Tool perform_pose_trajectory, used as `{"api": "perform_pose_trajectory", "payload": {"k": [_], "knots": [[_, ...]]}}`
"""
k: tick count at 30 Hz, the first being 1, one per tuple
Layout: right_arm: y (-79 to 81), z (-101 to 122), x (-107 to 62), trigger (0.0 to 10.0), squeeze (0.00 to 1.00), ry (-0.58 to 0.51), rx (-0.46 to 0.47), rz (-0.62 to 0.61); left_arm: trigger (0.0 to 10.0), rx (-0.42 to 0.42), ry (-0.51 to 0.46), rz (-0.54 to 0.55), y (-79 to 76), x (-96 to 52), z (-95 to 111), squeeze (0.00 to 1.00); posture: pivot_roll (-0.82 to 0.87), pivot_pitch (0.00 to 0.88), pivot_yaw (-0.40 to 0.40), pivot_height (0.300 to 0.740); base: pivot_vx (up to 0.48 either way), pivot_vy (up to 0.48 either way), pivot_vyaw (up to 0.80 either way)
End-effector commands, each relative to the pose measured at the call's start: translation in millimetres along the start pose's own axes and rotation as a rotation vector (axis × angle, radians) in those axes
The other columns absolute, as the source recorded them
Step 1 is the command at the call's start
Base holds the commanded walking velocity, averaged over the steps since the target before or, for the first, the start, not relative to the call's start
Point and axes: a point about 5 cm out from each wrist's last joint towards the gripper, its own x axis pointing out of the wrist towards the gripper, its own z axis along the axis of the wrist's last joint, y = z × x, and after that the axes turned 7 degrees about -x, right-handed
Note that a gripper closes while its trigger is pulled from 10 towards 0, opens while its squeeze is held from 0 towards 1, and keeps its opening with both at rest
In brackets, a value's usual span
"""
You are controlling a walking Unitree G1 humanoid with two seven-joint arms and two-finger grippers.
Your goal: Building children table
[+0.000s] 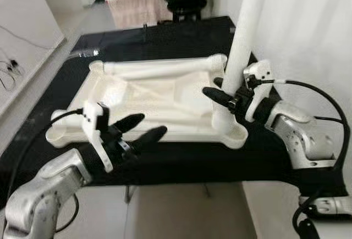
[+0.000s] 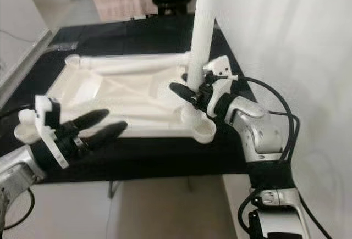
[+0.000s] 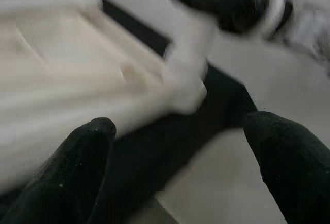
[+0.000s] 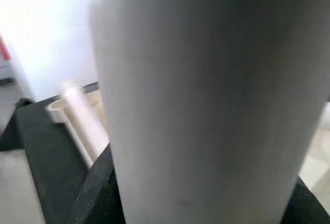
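The white children's table top [image 1: 165,119] lies upside down on a black surface [image 1: 181,35]. One white leg [image 1: 242,35] stands upright in its near right corner socket [image 1: 228,124]. My right gripper [image 1: 225,94] is shut on this leg just above the socket; the leg [image 4: 206,105] looms close in the right wrist view. A second white leg [image 1: 165,68] lies along the top's far edge. My left gripper [image 1: 149,124] hovers open at the near edge, left of centre, holding nothing. In the left wrist view its fingers [image 3: 82,157] point toward the socket corner [image 3: 185,87].
A white wall or curtain [image 1: 308,24] stands close on the right. A white wall with cables [image 1: 22,35] runs along the left. A black stool [image 1: 184,0] and a pinkish cloth [image 1: 135,8] lie beyond the black surface. Pale floor [image 1: 181,211] shows below its near edge.
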Motion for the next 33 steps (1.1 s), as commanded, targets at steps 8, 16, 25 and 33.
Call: {"api": "perform_pose_trajectory", "payload": {"k": [8,16,25,33], "knots": [[3.3,-6.9,2.6,10.0,0.0,-0.033,-0.027,0.106,10.0,0.148,0.057,0.087,-14.9,-5.6,-17.7,0.0,0.03,0.251,0.102,0.74,0.0,0.0,0.0],[-2.6,-3.5,-4.7,10.0,0.0,-0.032,-0.063,0.208,10.0,0.198,0.083,0.077,-31.8,-11.0,-29.1,0.0,0.05,0.285,0.118,0.74,0.0,0.0,0.0],[-11.9,8.3,-30.8,10.0,0.0,-0.022,-0.107,0.32,10.0,0.194,0.076,0.095,-38.6,-17.8,-31.5,0.0,0.06,0.319,0.127,0.74,0.0,0.0,0.0],[-10.0,5.9,-39.7,10.0,0.0,0.052,-0.134,0.42,10.0,0.185,0.072,0.09,-39.2,-17.8,-32.2,0.0,0.05,0.329,0.125,0.74,0.0,0.0,0.0]]}}
